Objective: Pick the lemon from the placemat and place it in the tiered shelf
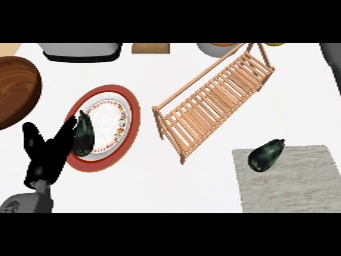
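Head view, the only one supplied. We note a grey placemat [298, 180] at the lower right, bearing one dark green, avocado-like fruit [266, 154] on its upper left corner, overhanging the edge. The task names a lemon; we see a sliver of yellow at the top edge, above the shelf, so we judge that to be the thing meant. It lies unheld, well apart from any hand.

The slatted wooden tiered shelf [216, 100] stands just up and left of the placemat, with nothing visible on its slats.

The left hand [47, 155] shows at the lower left, fingers straight and spread, holding nothing, beside a red-rimmed plate [121, 102] that carries a second dark fruit [83, 134]. We judge it resting. The right hand does not appear.

A wooden bowl [3, 95] sits at far left.
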{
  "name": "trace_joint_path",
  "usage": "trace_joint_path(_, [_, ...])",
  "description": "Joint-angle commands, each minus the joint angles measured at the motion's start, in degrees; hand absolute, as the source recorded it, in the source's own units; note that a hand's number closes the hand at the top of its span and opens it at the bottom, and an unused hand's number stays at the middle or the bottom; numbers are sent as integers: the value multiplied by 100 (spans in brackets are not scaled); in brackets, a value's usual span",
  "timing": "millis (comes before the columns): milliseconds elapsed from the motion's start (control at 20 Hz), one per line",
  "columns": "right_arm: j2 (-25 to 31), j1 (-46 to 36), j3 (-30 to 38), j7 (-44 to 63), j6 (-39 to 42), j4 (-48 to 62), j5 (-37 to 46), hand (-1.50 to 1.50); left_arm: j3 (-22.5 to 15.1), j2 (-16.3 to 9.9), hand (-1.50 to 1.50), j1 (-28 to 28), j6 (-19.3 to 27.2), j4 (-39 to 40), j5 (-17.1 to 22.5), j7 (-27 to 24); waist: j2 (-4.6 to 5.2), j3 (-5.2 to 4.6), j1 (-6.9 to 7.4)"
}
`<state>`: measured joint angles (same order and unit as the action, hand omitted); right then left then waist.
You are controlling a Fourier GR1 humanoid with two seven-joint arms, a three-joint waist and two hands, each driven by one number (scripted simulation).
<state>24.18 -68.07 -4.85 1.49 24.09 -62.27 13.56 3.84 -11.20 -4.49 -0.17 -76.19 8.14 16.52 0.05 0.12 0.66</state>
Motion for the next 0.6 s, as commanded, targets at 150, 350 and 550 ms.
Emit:
trace_joint_path(150, [192,-108,64,-410,190,150,396,150,52,-24,0,239,-155,-27,26,-69,-3,-14,-7])
trace_joint_path(350, [-339,-231,630,421,-77,477,-147,150,-69,235,0,120,184,-117,-102,115,-2,-14,-20])
trace_joint_path(550, [-546,-136,955,888,-161,309,-520,-150,58,23,0,425,-96,-121,-33,-114,-21,-14,-39])
